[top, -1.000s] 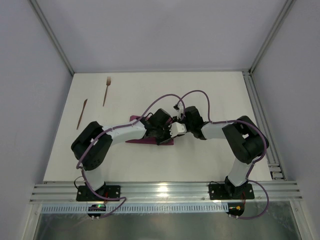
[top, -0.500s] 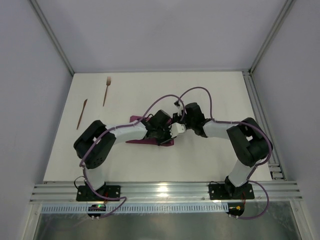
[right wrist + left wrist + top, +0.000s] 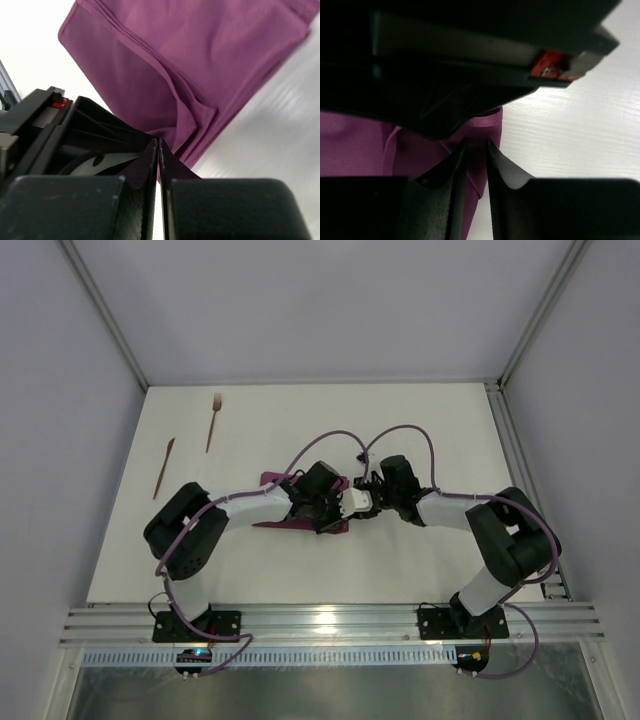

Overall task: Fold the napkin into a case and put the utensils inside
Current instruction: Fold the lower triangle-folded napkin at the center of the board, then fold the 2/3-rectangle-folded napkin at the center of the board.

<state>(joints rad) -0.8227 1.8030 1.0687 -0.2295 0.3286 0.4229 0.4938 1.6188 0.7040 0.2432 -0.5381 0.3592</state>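
**Folded napkin, both grippers at its right end**

- Napkin (image 3: 285,524) (image 3: 355,145) (image 3: 200,60): plum-purple cloth, folded into a flat band of several layers. It lies mid-table with its long side running left to right. Its middle is hidden under the left arm, so only the far-left corner and the near edge show from above.
- Left gripper (image 3: 338,512) (image 3: 476,150): low over the napkin's right end. The jaws stand a narrow gap apart, and a raised fold of purple cloth shows loose between them.
- Right gripper (image 3: 352,508) (image 3: 159,145): reaches in from the right and meets the left gripper nose to nose. Its jaws are pressed together, tips at the napkin's layered corner. Whether a layer is caught between them cannot be told.
- Fork (image 3: 212,422): brown, on the far-left part of the table, tines pointing far, well apart from the napkin.
- Knife (image 3: 164,468): slim brown stick, left of the fork and nearer, lying apart from it.
- Table (image 3: 420,440): white, flat.
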